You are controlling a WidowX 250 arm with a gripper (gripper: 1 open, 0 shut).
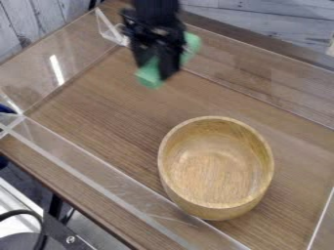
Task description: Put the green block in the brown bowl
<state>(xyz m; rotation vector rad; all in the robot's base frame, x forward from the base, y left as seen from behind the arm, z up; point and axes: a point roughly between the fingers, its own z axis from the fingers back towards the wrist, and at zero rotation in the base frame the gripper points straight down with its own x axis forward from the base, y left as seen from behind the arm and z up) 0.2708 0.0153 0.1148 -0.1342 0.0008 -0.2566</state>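
The green block hangs above the wooden table, pinched between the black fingers of my gripper, which points straight down and is shut on it. Part of the block also shows green at the gripper's right side. The brown bowl sits on the table at the lower right, round, light wood, with nothing inside it. The gripper and block are up and to the left of the bowl, well apart from its rim.
The wooden table top is ringed by low clear plastic walls. Below the front wall, at the lower left, are dark cables and stand parts. A pale plank wall runs along the back.
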